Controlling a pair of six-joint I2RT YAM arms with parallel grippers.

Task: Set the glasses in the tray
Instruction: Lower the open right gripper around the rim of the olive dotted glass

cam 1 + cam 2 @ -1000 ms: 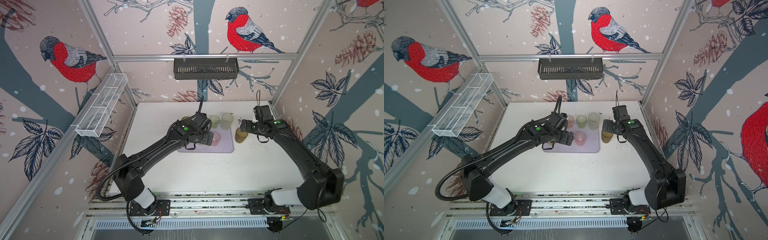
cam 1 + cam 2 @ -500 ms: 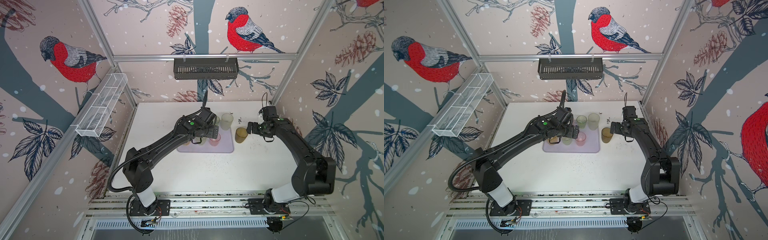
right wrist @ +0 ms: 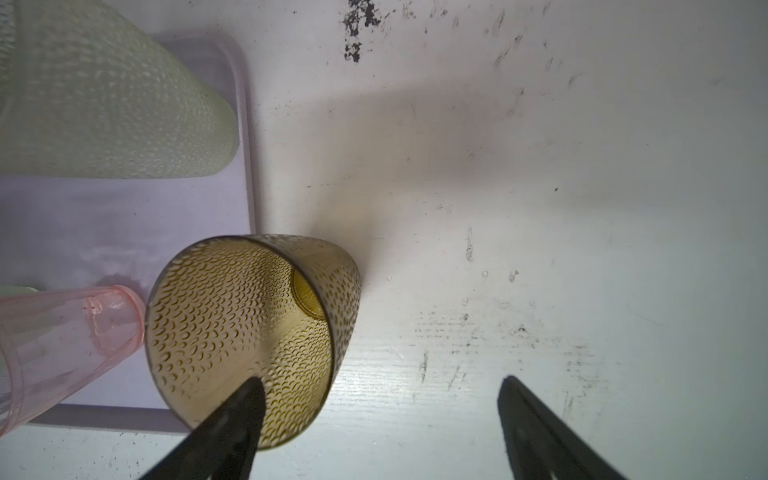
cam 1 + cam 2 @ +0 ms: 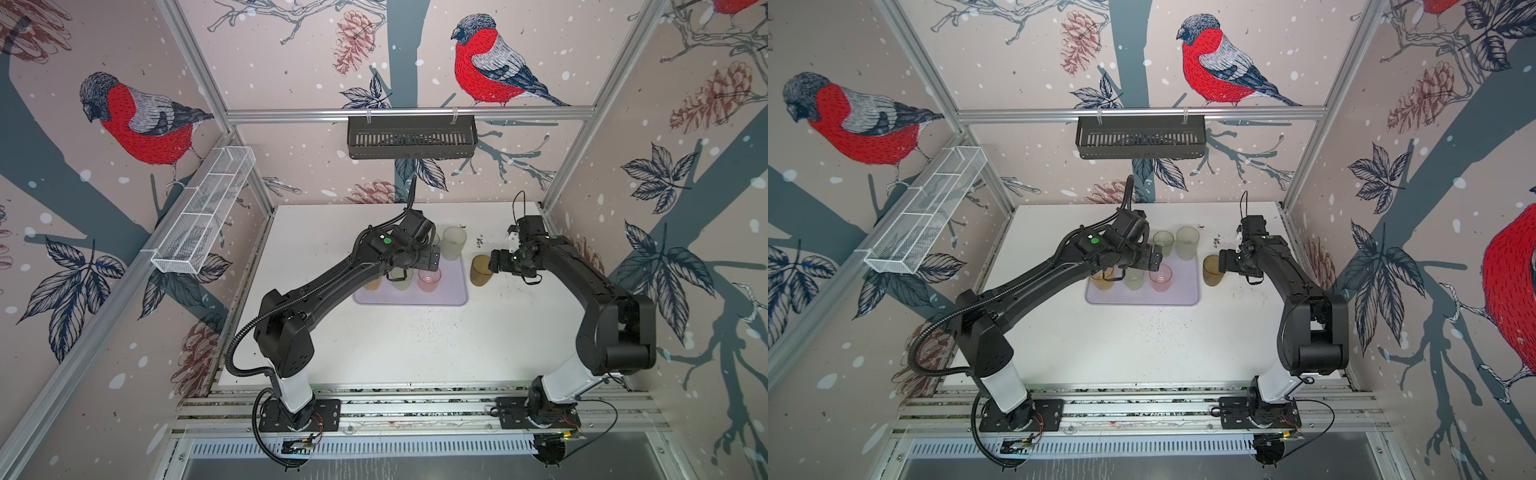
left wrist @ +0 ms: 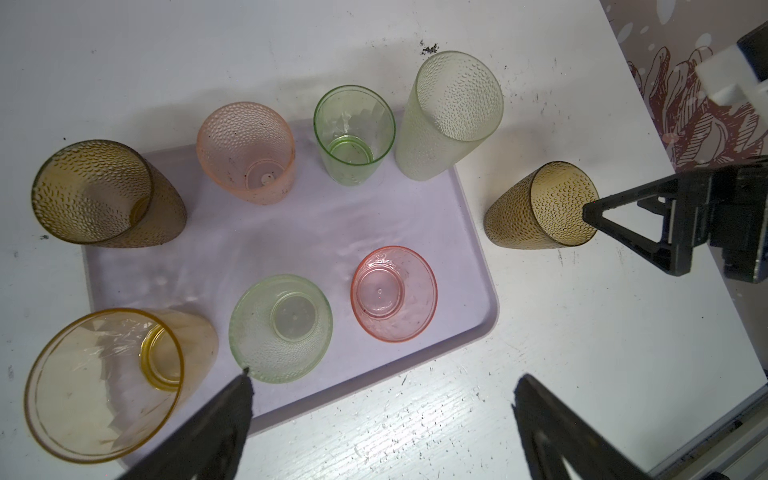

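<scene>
Fingers of the left gripper [image 5: 382, 415] stand spread and empty over the lilac tray [image 5: 469, 232], one fingertip [image 5: 245, 376] by an upright pale green glass [image 5: 281, 328], likely just set there. Smooth amber [image 5: 112, 380] and pink [image 5: 394, 293] tumblers flank it; dimpled ones stand beyond. Further right, the right gripper [image 3: 382, 419] is spread too, one finger [image 3: 245, 403] over the mouth of a dimpled brown tumbler [image 3: 249, 332] just outside the tray's rim, seemingly poised to pinch its wall.
</scene>
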